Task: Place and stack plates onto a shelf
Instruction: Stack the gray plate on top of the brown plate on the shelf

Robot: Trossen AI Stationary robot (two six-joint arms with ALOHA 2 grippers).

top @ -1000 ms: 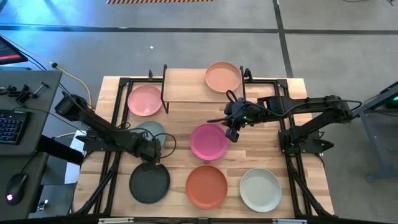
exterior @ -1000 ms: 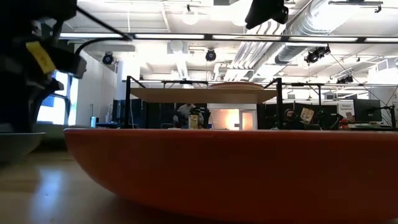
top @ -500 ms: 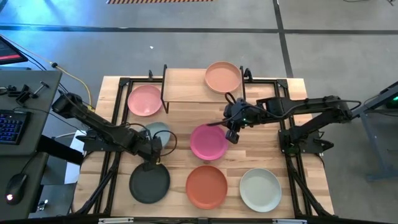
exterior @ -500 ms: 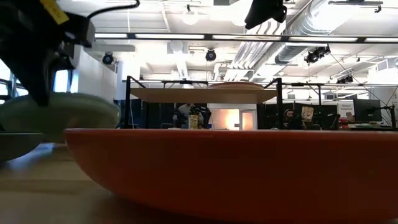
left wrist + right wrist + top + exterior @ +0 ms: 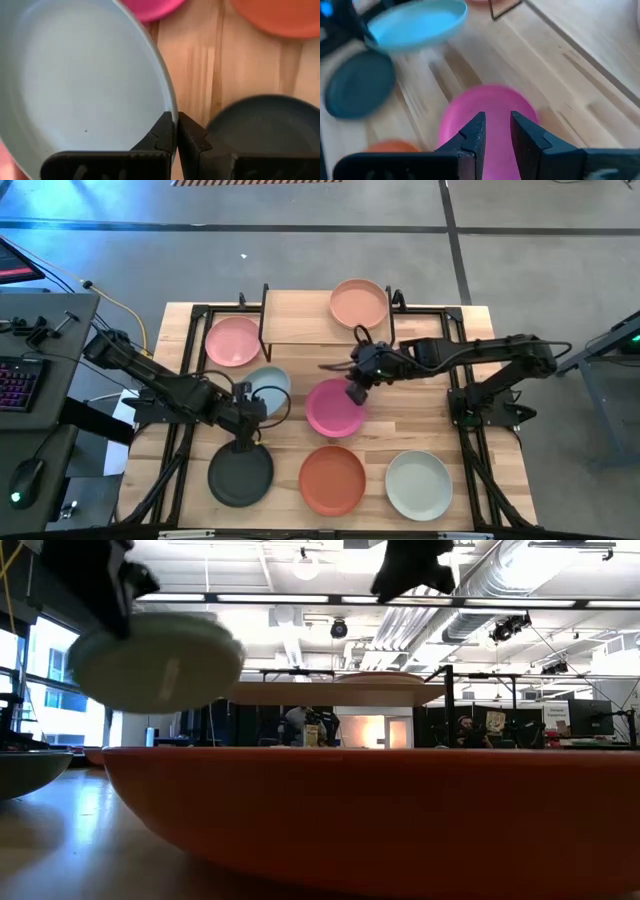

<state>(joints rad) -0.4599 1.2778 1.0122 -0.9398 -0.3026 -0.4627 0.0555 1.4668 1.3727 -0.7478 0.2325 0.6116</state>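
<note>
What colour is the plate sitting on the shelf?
Peach-tan. The plate rests on the shelf, clearest in the high view.

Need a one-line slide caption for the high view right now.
Left gripper lifts the light blue plate by its rim; right gripper hovers over the magenta plate.

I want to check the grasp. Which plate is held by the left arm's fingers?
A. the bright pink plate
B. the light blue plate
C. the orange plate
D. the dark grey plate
B: the left gripper is shut on the rim of the light blue plate, lifted off the table.
</note>
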